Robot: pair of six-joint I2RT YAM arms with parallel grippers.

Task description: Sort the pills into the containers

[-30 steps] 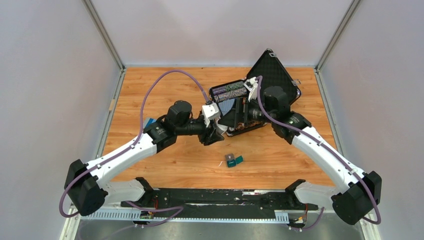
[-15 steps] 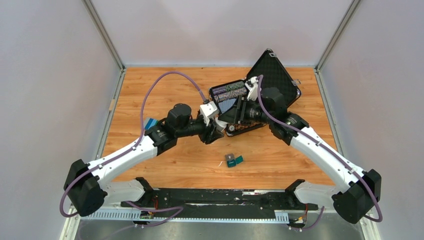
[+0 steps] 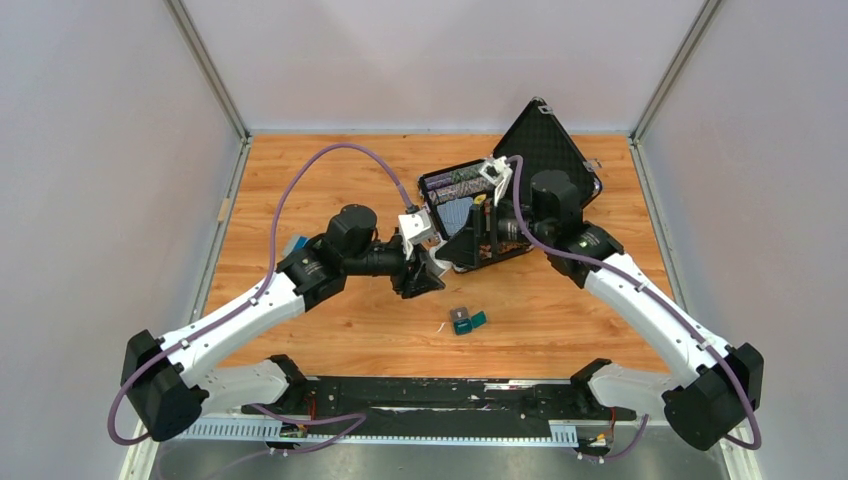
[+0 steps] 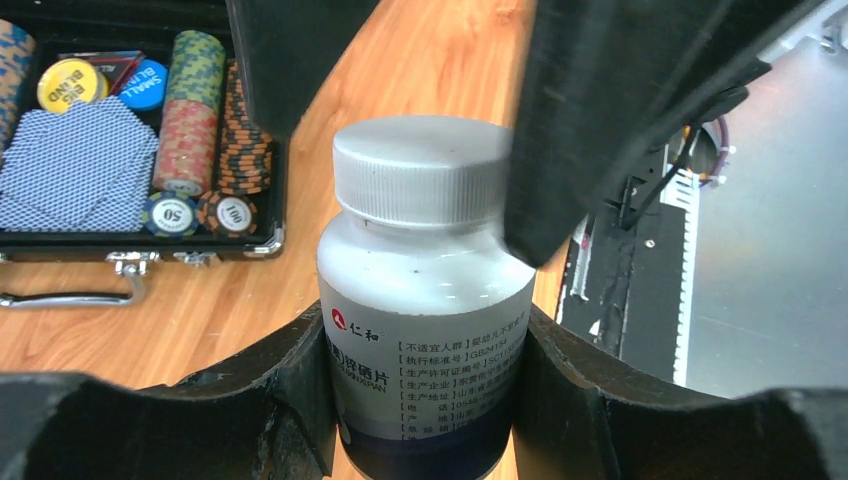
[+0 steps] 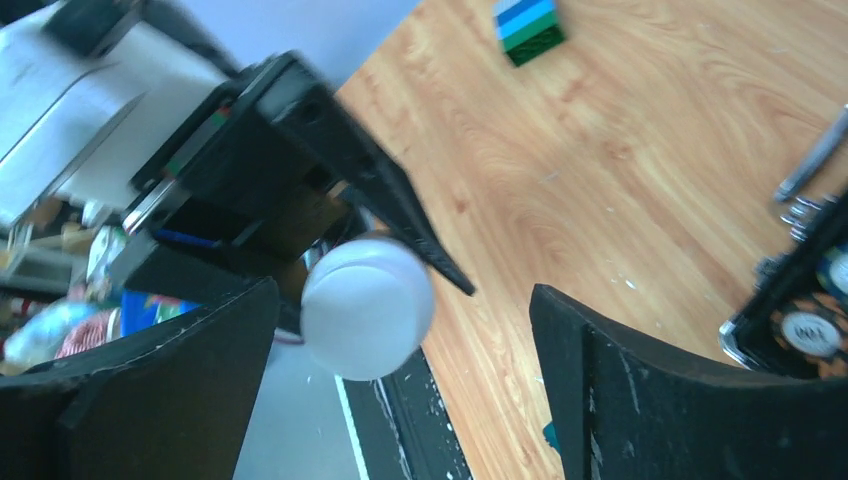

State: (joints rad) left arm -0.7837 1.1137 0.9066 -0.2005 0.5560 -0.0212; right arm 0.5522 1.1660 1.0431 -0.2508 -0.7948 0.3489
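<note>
Wooden table [image 3: 300, 170] carries the open black chip case [image 3: 545, 150] at the back right. Left gripper [image 3: 424, 268] is clamped on the body of a white-capped pill bottle [image 4: 425, 300]; right gripper [image 5: 405, 350] stands spread wide around its cap [image 5: 368, 305]. Tiny dark-teal box [image 3: 466, 320] lies lid-open nearer the bases, apart from both.
</note>
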